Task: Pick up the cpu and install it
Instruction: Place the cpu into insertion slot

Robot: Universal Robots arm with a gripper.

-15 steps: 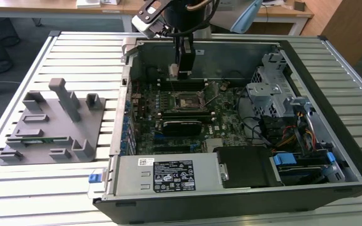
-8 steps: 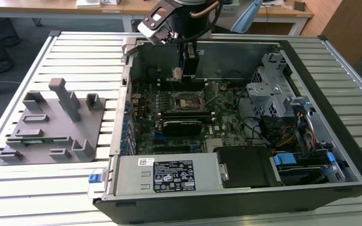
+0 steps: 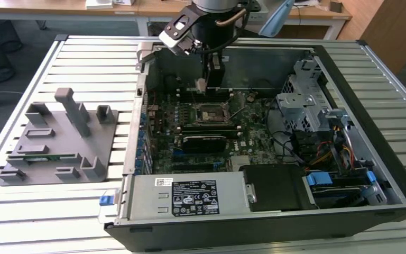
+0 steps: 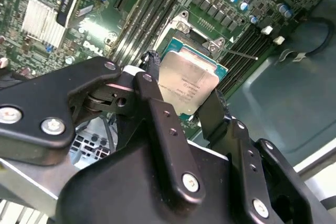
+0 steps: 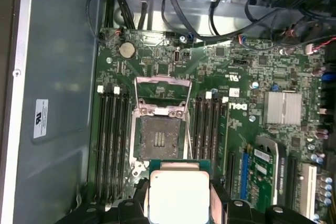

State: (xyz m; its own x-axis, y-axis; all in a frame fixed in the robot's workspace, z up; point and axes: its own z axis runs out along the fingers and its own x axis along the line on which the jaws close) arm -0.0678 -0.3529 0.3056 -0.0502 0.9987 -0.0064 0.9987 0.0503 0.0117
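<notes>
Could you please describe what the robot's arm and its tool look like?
The tool is matte black: jointed linkage bars fastened with silver screws, ending in two slim flat fingers. The arm above it is grey, with a brownish cable curving beside its wrist.

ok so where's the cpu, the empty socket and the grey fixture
cpu [image 5: 178, 195], first wrist view, middle of its silver metal top
socket [image 5: 159, 138], first wrist view, its dark open centre
grey fixture [image 3: 51, 144], exterior view, flat base between its posts
</notes>
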